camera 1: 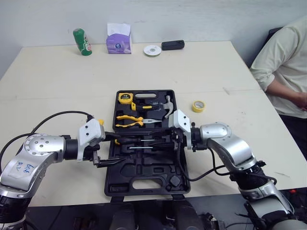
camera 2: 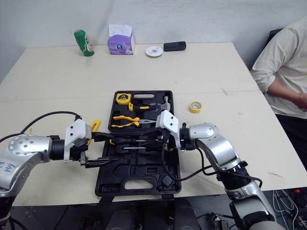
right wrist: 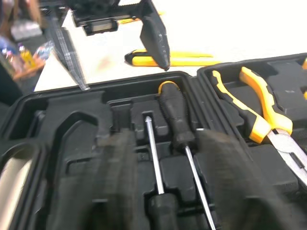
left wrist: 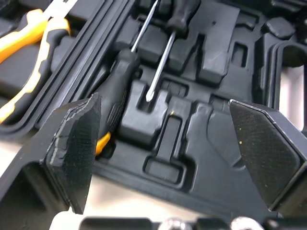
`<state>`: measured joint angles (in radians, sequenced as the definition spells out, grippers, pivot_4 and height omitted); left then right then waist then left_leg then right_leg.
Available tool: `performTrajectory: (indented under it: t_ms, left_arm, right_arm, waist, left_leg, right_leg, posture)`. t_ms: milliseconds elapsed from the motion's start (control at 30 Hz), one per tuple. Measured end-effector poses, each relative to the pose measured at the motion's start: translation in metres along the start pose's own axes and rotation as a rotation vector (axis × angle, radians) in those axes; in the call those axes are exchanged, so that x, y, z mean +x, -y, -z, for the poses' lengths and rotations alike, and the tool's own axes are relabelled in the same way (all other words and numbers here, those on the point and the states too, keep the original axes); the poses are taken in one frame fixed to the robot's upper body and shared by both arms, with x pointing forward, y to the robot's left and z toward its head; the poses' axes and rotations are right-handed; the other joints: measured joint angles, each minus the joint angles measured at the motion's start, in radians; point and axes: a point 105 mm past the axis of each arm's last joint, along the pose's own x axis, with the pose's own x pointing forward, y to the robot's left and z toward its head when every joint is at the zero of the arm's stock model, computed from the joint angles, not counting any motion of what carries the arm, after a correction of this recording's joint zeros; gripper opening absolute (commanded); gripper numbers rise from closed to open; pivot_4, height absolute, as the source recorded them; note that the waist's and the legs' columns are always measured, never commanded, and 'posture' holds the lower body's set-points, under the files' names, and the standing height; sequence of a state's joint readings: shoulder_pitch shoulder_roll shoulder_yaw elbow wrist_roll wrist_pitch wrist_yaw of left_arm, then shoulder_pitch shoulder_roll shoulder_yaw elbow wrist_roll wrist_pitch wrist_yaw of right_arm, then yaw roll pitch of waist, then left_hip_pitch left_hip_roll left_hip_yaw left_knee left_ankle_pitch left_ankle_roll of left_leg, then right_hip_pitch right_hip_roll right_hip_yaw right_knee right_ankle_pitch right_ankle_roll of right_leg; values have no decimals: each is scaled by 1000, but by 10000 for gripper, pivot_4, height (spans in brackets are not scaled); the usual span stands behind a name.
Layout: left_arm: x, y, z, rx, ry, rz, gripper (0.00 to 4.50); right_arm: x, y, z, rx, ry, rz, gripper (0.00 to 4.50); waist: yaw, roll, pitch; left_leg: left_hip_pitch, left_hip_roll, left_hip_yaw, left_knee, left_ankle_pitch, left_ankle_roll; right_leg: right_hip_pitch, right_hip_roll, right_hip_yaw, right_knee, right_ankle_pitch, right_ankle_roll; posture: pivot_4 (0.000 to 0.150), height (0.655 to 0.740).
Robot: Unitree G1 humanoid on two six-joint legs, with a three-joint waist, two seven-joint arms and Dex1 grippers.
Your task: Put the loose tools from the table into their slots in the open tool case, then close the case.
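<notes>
Moulded black plastic case, slim steel-shafted screwdrivers, left tool apart, right tool apart.

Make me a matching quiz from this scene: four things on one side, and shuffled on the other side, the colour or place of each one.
Things:
1. bottle
2. tissue box
3. roll of tape
4. pliers

Matches:
A. purple
B. lying in the case
C. green
D. yellow, on the table to the right of the case

Pairs: 1-C, 2-A, 3-D, 4-B
</notes>
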<state>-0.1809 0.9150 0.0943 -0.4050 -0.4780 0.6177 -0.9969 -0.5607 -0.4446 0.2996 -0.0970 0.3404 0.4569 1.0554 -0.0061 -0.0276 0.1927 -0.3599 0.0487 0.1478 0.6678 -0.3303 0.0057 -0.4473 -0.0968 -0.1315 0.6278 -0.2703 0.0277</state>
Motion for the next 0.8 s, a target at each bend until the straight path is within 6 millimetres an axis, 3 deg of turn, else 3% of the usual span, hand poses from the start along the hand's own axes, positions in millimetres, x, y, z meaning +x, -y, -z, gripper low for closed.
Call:
performTrajectory:
  t_ms: [33,233,500,800]
  left_arm:
    - [0,0,-1,0,0,1,45000]
    - [6,3,1,-8,5,26,45000]
    - [8,2,1,-13,9,28,45000]
    - [8,-1,0,1,22,20,45000]
  right_arm:
    - [0,1,4,3,-7,4,434]
    - [2,-1,26,-23,-88,1,434]
    - [8,-4,36,-151,-255,-42,434]
    - [7,-6,39,-156,-278,-9,434]
  waist:
    - [0,0,0]
    - [-1,0,0]
    - [0,0,-8]
    - [4,0,-13]
  left_leg:
    - [0,0,0,0,0,0]
    - [0,0,0,0,0,0]
    - [8,0,0,0,0,0]
    - [19,1,-1,-3,-7,-3]
  right_leg:
    - [0,0,0,0,0,0]
    - [0,0,0,0,0,0]
    - [7,0,1,0,0,0]
    - [19,0,1,-2,0,-2]
  posture:
    - [1500,7252]
    - [1500,7252]
    - [1500,7252]
    - [1500,7252]
